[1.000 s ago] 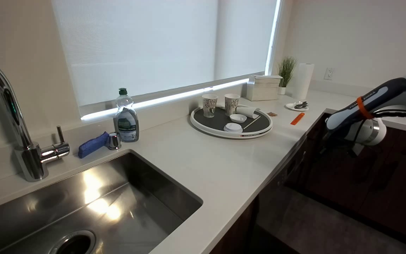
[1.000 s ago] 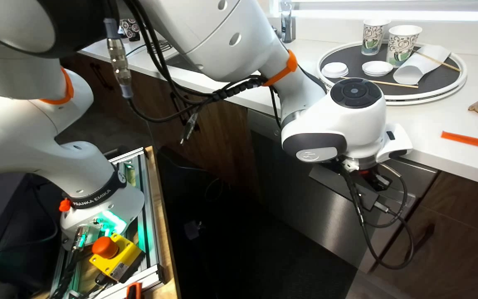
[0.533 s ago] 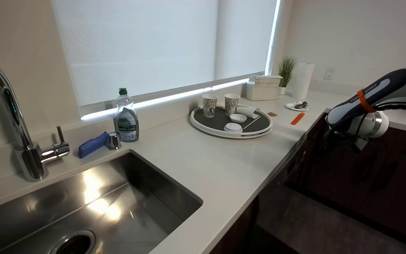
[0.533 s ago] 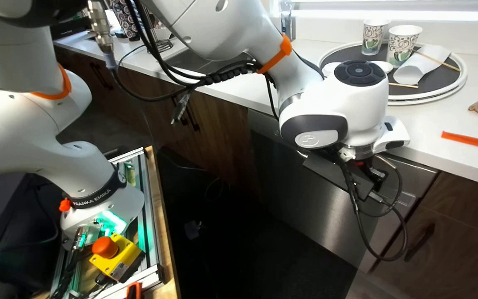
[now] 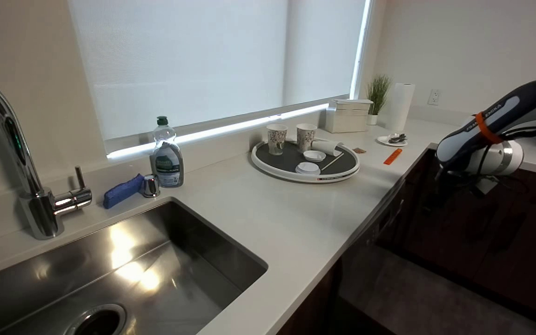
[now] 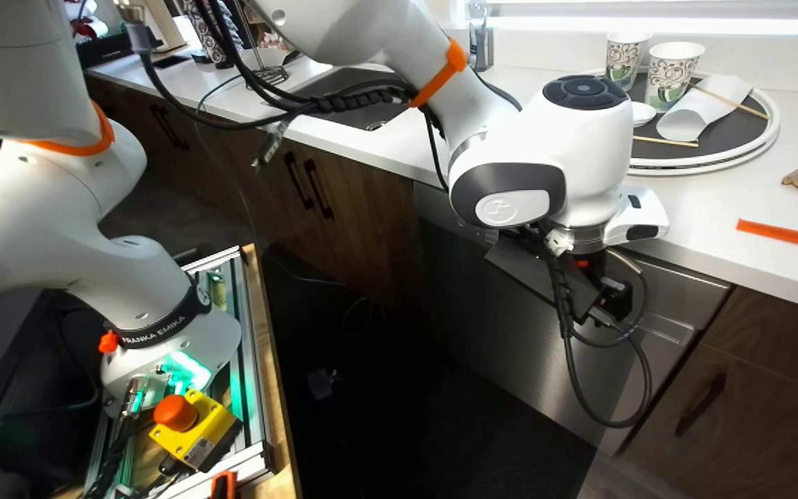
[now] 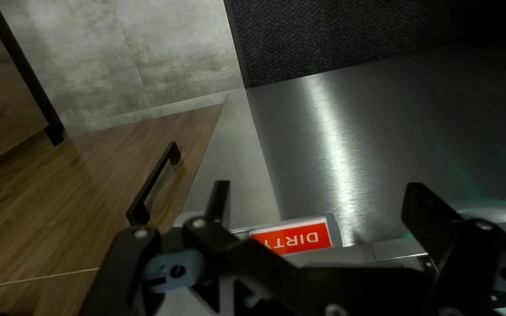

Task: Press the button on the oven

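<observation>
A built-in appliance with a flat brushed-steel front, the one that best fits the oven [image 6: 537, 339], sits below the counter; its front [image 7: 384, 127] fills much of the wrist view. A red label [image 7: 294, 237] reading DIRTY is near its top edge, partly covered by my gripper. A red button on a yellow base can be made out in one exterior view. My gripper [image 7: 318, 191] stands open, fingers wide apart, nothing between them. In an exterior view the robot's hand [image 6: 544, 159] points down in front of the appliance, by the counter's edge; its fingers are hard to make out there.
Above the appliance runs the white counter [image 6: 731, 215], bearing a round tray [image 6: 773, 138] with paper cups and lids, and an orange strip [image 6: 787, 235]. Wooden cabinets with a black handle [image 7: 152, 186] adjoin. Cables [image 6: 641, 388] hang from the hand. A steel sink [image 5: 212, 246] lies further along.
The hand has moved up and leftward in the exterior view with the robot base, and slightly right in the exterior view with the sink. The jaws have opened wider. Objects on the counter stayed put.
</observation>
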